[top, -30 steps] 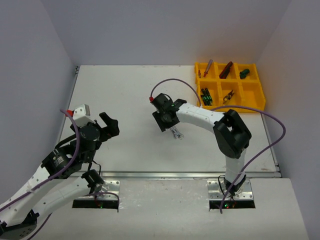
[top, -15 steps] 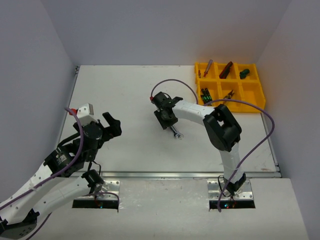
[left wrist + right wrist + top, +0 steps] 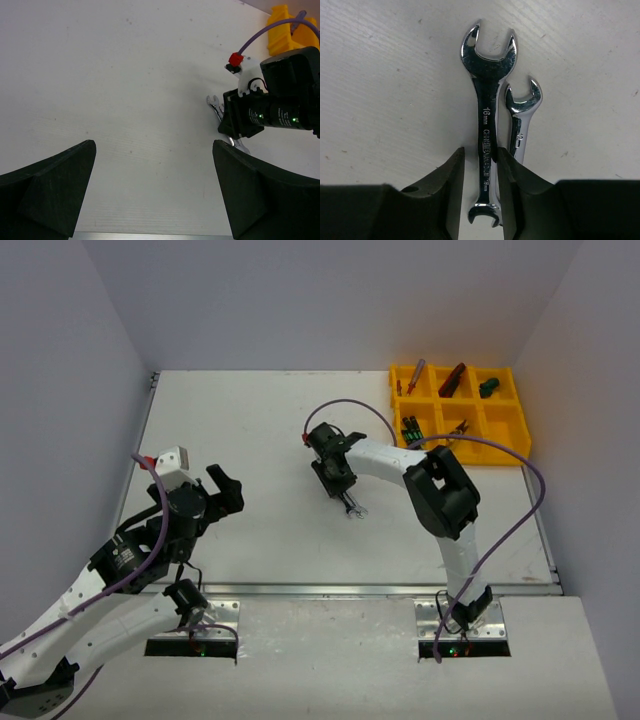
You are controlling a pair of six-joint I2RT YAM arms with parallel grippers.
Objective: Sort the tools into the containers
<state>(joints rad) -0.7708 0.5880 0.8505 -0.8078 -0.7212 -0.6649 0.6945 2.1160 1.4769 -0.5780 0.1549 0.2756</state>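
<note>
Two silver wrenches (image 3: 352,505) lie side by side mid-table. In the right wrist view the larger 16 mm wrench (image 3: 486,115) lies between my right gripper's (image 3: 480,152) fingers. The right finger touches it and a small gap shows at the left finger. The smaller wrench (image 3: 521,107) lies just outside the right finger. My right gripper (image 3: 343,490) is low over them, narrowly open. My left gripper (image 3: 225,490) is wide open and empty at the left. The yellow tray (image 3: 510,458) at the back right holds a blue-red screwdriver (image 3: 413,377), red-handled cutters (image 3: 452,380), black-green screwdrivers (image 3: 411,430) and pliers (image 3: 458,430).
A green tool (image 3: 488,387) lies in the tray's back right compartment. The left wrist view shows the right gripper's body (image 3: 270,112), a wrench end (image 3: 214,104) and the tray corner (image 3: 280,30). White walls enclose the table on three sides.
The right arm folded its elbow inward and its gripper settled slightly lower over the wrenches. The left gripper shifted slightly to the right.
</note>
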